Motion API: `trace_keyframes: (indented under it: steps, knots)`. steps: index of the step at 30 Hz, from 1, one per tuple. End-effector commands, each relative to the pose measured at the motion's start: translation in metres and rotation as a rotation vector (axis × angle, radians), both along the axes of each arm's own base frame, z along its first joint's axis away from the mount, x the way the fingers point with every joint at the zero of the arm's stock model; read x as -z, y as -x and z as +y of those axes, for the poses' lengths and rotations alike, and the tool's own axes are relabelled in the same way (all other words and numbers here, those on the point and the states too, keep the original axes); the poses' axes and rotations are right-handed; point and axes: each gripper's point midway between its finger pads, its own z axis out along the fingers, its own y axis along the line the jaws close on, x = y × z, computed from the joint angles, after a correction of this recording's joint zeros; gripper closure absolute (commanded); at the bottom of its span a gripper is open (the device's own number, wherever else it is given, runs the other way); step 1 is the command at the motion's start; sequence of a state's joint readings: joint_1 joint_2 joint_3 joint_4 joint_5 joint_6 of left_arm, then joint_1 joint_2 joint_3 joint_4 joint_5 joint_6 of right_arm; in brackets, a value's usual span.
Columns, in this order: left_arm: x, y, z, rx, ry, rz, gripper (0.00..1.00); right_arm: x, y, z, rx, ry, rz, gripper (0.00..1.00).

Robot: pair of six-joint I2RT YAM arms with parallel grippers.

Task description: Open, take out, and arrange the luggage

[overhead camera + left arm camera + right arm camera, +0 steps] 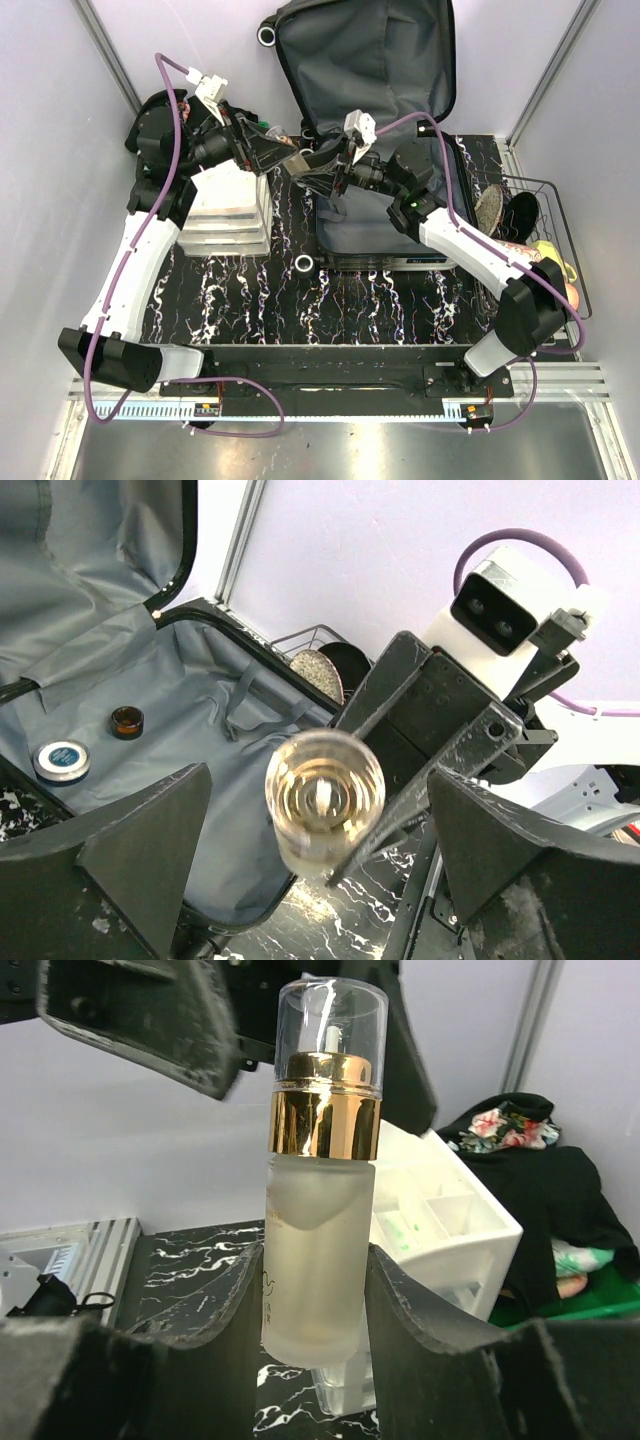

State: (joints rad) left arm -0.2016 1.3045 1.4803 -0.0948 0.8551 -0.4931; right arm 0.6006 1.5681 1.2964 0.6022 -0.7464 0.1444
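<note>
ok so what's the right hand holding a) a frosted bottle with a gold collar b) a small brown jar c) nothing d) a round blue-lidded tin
a: the right wrist view shows the right hand shut on the frosted bottle, its gold collar and clear cap standing above the grip.

You see the luggage [370,60] lined dark grey, the bottle [318,1210] frosted with gold collar, the table [260,300] black, white-veined.
</note>
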Motion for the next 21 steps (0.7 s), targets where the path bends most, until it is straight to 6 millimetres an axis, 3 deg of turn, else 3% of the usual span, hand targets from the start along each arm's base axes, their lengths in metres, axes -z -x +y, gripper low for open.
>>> trace_keyframes:
  steps: [1, 10, 15, 16, 17, 19, 21]
  knots:
    - [-0.017, 0.001, -0.006, -0.01, 0.032, -0.074, 0.09, -0.061, 0.026, -0.003, 0.011, -0.12, -0.141, 1.0]
    - [-0.014, 0.004, -0.012, 0.02, 0.067, -0.041, 0.49, -0.073, 0.025, 0.002, 0.04, -0.169, -0.082, 1.0]
    - [-0.011, 0.014, -0.018, 0.069, 0.086, -0.024, 0.47, -0.073, 0.02, 0.004, 0.047, -0.176, -0.065, 1.0]
    - [-0.011, 0.014, -0.019, 0.07, 0.086, -0.024, 0.54, -0.074, 0.021, 0.004, 0.044, -0.177, -0.067, 1.0]
    - [-0.01, 0.014, -0.019, 0.076, 0.085, -0.024, 0.72, -0.073, 0.02, 0.005, 0.044, -0.174, -0.064, 1.0]
    - [-0.012, 0.012, -0.017, 0.067, 0.085, -0.026, 0.91, -0.071, 0.02, 0.005, 0.046, -0.168, -0.062, 0.74]
    - [-0.019, 0.006, -0.011, 0.046, 0.084, -0.044, 1.0, -0.066, 0.016, 0.001, 0.082, -0.155, -0.064, 0.56]
